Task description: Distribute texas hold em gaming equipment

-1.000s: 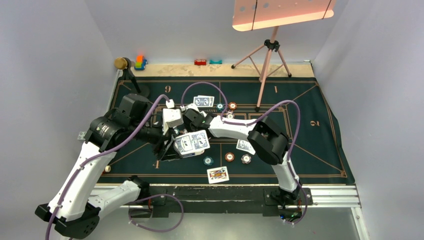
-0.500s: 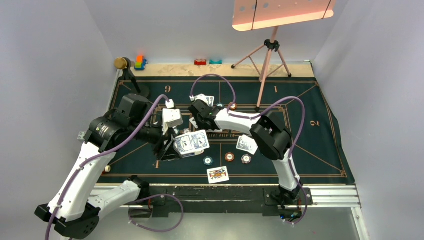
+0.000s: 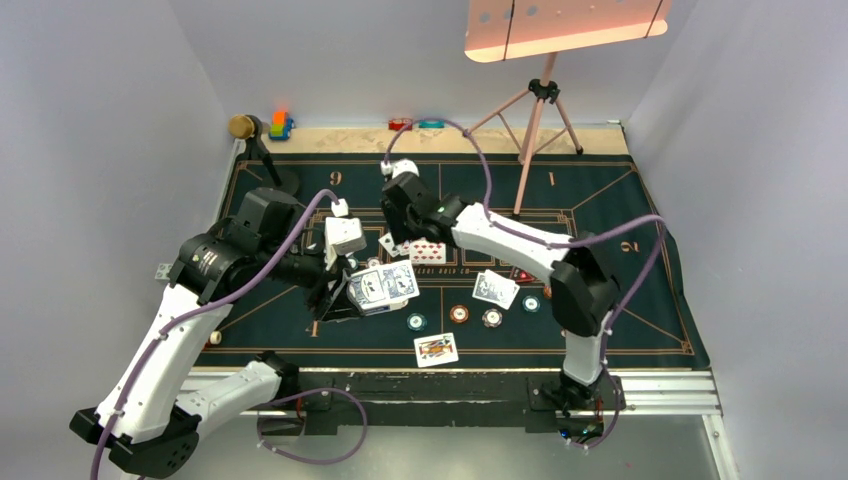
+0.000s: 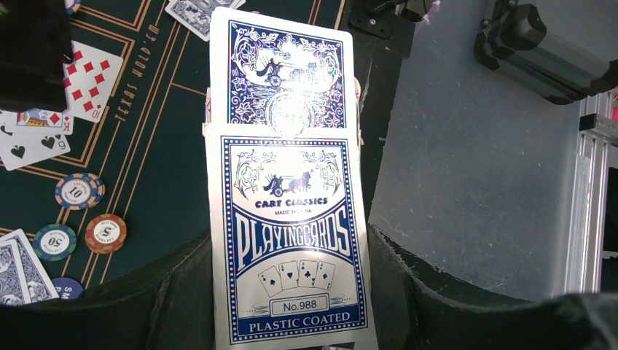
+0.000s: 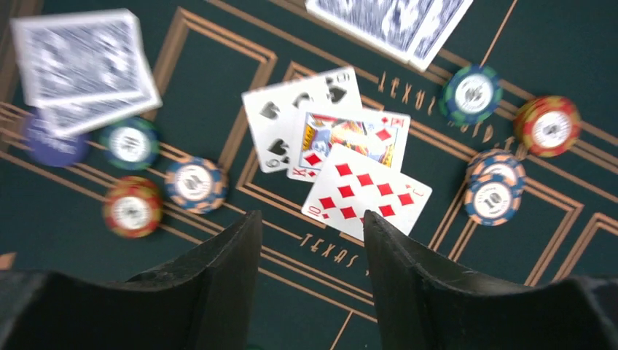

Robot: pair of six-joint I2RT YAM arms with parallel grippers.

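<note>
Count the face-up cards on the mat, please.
4. Three overlap at the centre of the mat: a spade card, the king of diamonds and the ten of diamonds on top. One court card lies alone near the front edge. Others may be hidden.

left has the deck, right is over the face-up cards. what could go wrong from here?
1. A card sticks out of the deck box gripped by the left pincer; tilting may spill it.
2. The open right pincer hangs over the ten of diamonds; a descent could drag it and the king beneath.
3. Its purple cable loops near the tripod and might snag.
</note>
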